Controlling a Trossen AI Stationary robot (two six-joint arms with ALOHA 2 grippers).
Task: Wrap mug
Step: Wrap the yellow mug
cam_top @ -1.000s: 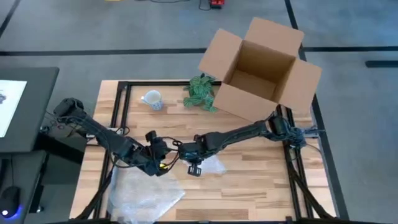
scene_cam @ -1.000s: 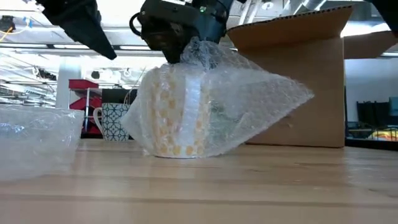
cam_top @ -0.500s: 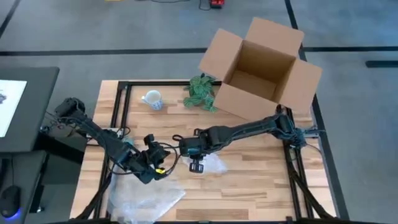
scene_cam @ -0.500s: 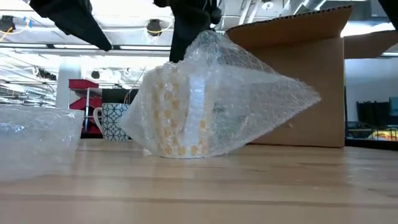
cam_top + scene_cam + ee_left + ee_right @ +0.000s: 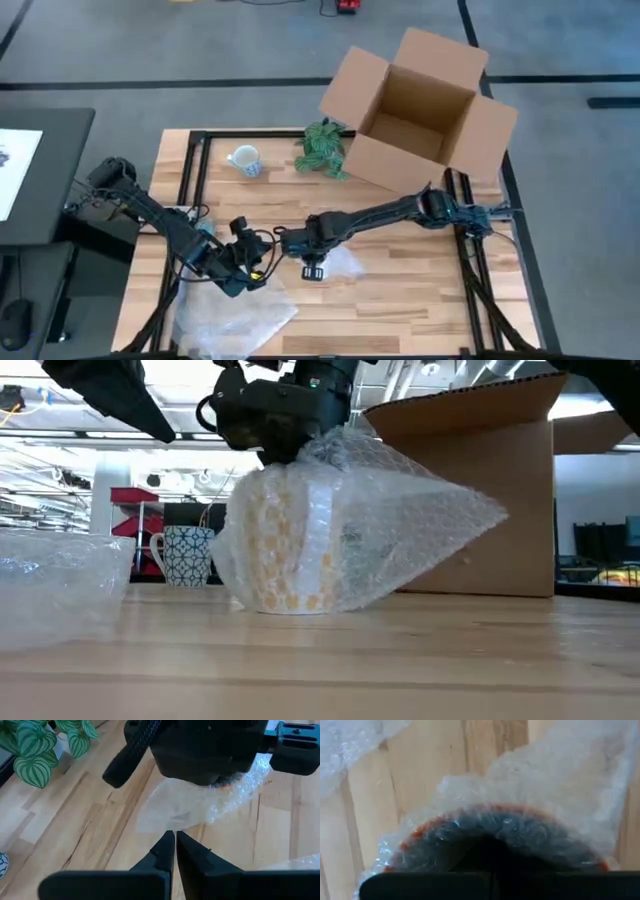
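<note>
On the wooden counter (image 5: 400,290) the yellow-patterned mug (image 5: 285,545) stands inside bubble wrap (image 5: 400,535). Right end effector (image 5: 312,268) sits right on top of it; its opening I cannot tell. Left end effector (image 5: 175,845) is closed, empty, just beside, its arm low and stretched.

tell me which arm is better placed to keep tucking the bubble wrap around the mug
Right, I'd say. The right gripper sits directly atop the bubble-wrapped mug, while the left gripper is shut and apart from it.
</note>
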